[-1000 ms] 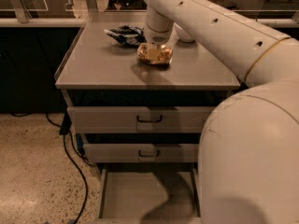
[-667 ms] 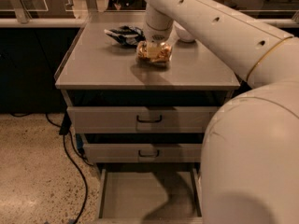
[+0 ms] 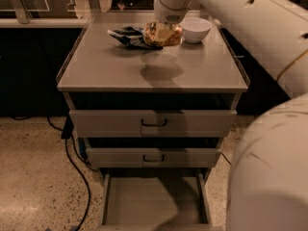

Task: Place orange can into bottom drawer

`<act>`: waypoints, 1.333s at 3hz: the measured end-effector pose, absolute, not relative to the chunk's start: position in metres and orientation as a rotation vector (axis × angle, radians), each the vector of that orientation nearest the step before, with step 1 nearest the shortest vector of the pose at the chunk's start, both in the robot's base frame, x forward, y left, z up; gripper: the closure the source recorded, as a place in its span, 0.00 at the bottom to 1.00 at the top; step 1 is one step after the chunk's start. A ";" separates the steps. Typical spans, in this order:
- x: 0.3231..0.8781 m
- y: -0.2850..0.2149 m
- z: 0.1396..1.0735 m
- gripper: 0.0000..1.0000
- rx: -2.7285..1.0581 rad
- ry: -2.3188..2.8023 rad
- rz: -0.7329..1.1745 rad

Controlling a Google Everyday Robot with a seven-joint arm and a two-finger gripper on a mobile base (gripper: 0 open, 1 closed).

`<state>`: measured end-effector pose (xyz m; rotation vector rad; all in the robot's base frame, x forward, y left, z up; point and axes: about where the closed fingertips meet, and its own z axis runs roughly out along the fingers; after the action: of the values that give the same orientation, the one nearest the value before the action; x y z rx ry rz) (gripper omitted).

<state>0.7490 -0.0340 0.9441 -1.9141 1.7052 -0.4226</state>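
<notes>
The orange can [image 3: 165, 35] hangs just under my arm's white wrist, over the back of the grey cabinet top [image 3: 120, 71]. It is off the surface, and its shadow lies on the top below it. My gripper [image 3: 163, 31] is shut on the orange can; the wrist hides most of the fingers. The bottom drawer [image 3: 149, 201] is pulled open at the foot of the cabinet. Its grey floor is bare.
A dark blue-and-white snack bag [image 3: 126, 35] lies just left of the can and a white bowl [image 3: 195, 29] just right. Two shut drawer fronts with black handles [image 3: 154, 123] sit above the open drawer. A black cable [image 3: 72, 167] runs on the floor at left. My arm's bulk fills the right side.
The can, which rested on the cabinet top under my gripper, has been lifted off it and carried slightly back. The white bowl now shows beside it.
</notes>
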 end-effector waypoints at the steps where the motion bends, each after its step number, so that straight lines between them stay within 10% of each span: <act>1: 0.735 -0.048 0.966 1.00 -1.912 1.686 -0.448; 4: 0.678 -0.111 0.998 1.00 -1.871 1.716 -0.503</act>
<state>0.6778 -0.1107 0.9980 -1.8709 1.7161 -0.5026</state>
